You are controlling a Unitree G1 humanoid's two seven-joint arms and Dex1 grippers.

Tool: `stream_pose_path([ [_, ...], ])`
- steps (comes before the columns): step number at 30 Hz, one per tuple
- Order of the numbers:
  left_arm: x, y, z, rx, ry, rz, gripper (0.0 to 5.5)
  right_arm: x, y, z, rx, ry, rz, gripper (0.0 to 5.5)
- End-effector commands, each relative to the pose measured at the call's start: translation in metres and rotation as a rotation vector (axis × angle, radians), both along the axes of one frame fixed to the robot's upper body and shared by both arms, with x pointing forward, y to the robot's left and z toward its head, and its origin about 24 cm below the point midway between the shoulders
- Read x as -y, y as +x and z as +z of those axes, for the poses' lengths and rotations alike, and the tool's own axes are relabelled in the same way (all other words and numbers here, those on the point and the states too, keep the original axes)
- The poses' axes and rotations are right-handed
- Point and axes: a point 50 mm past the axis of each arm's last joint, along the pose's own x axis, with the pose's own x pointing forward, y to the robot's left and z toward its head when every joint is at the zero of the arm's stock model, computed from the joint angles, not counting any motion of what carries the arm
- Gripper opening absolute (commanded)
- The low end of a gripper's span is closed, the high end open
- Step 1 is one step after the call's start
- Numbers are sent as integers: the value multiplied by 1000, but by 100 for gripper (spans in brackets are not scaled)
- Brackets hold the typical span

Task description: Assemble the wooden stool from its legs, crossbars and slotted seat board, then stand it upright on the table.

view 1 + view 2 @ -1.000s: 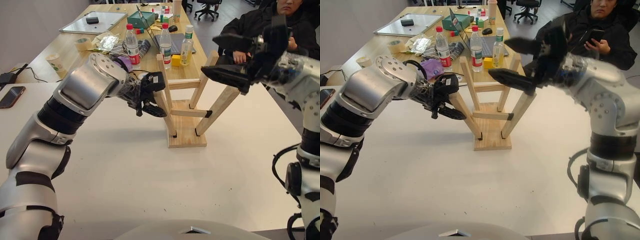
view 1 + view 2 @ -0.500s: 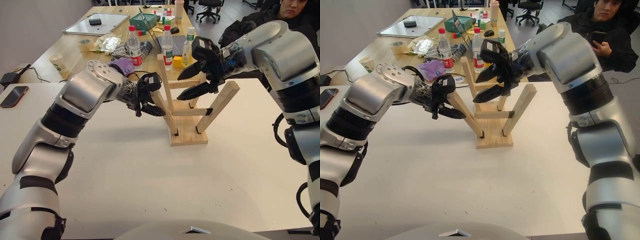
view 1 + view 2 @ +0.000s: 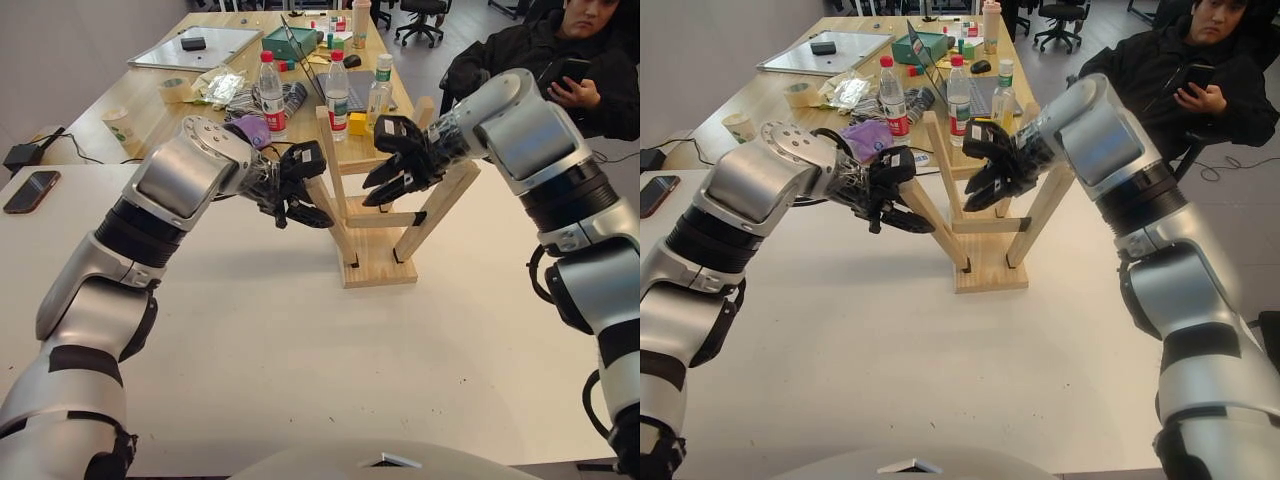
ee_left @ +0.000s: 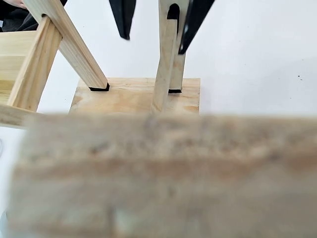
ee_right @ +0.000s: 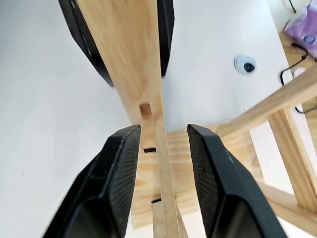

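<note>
stool is upside down on the white table [image 3: 250,330]: seat board [image 3: 378,272] lies flat on it, legs sit in the board's slots and point up, and crossbars join them. a lower crossbar [image 3: 385,220] runs above the seat board between two legs.

left hand [image 3: 308,190] is up and to the left of the seat board, clamped on the upper end of the slanted leg [image 3: 330,228]. in the right wrist view we see its black fingers [image 5: 89,44] pressed on both sides of that leg, just above the small mortise hole. the leg's foot meets the seat board at its left edge.

right hand [image 3: 380,158] is above the seat board. its fingers [image 5: 124,168] are apart and straddle a thin wooden bar [image 5: 166,173] with a gap on each side, so they aren't gripping anything. we can't tell if that bar is a leg or a crossbar.

the right front leg [image 3: 440,205] leans out over the right side of the seat board.

behind the seat board there's a second, wooden table [image 3: 150,110] with water bottles [image 3: 266,85] on it.
</note>
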Motion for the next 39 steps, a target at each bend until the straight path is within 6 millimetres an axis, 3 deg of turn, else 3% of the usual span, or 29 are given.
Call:
stream_pose_path([
  [1, -16, -5, -61, -167, 182, 100, 204, -7, 0, -15, -18, -29, 29, 174],
  [19, -3, -4, -62, -169, 163, 62, 204, 1, 12, -53, -30, -113, -29, 174],
  [27, -1, 0, -67, -178, 172, 66, 204, 2, 12, -58, -38, -121, -10, 58],
  [39, 2, 5, -74, -193, 204, 58, 204, 2, 8, -63, -56, -127, 15, 49],
])
